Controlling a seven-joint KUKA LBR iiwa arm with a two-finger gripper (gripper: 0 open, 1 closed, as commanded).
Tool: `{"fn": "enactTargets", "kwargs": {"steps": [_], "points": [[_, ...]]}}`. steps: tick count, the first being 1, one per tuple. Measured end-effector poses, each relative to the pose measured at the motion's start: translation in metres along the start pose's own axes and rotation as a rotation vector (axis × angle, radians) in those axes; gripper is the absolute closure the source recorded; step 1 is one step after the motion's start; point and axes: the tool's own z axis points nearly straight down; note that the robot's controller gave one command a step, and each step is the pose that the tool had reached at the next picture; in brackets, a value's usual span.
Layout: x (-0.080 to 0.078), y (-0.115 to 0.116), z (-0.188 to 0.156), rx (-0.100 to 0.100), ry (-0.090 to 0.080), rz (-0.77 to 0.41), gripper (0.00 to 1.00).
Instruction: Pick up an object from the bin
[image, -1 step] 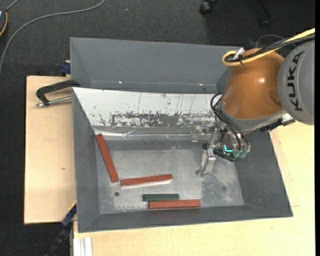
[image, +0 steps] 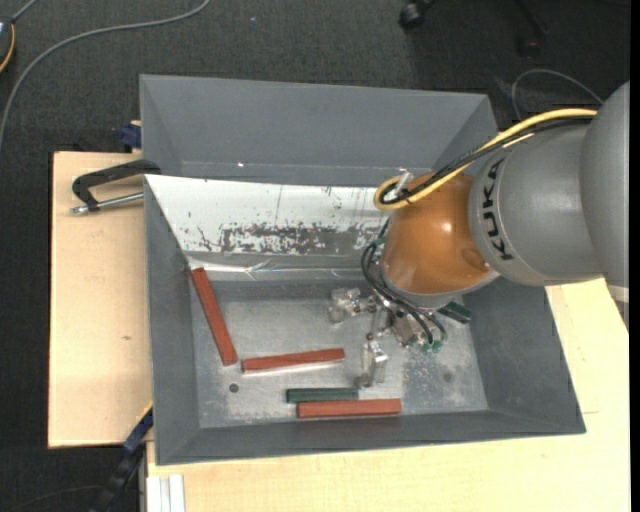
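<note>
Grey bin floor, scuffed and mostly bare, lies under the gripper, which hangs low at centre-right. Whether it is parted or closed cannot be told. Just left of it ends a red-brown bar. Just below lie a dark green bar and a second red-brown bar, side by side near the front wall. A slanted red-brown bar hugs the left wall, with open floor between them. Something green peeks from under the orange wrist cover — mostly hidden, its kind unclear.
</note>
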Motion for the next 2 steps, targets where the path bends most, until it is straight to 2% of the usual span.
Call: {"fn": "enactTargets", "kwargs": {"steps": [1,2], "points": [[-0.006,0.0594,-0.0035,0.001,-0.013,-0.081,0.0],[-0.0034,0.0571,-0.0014,0.001,-0.006,-0.076,1.0]]}}
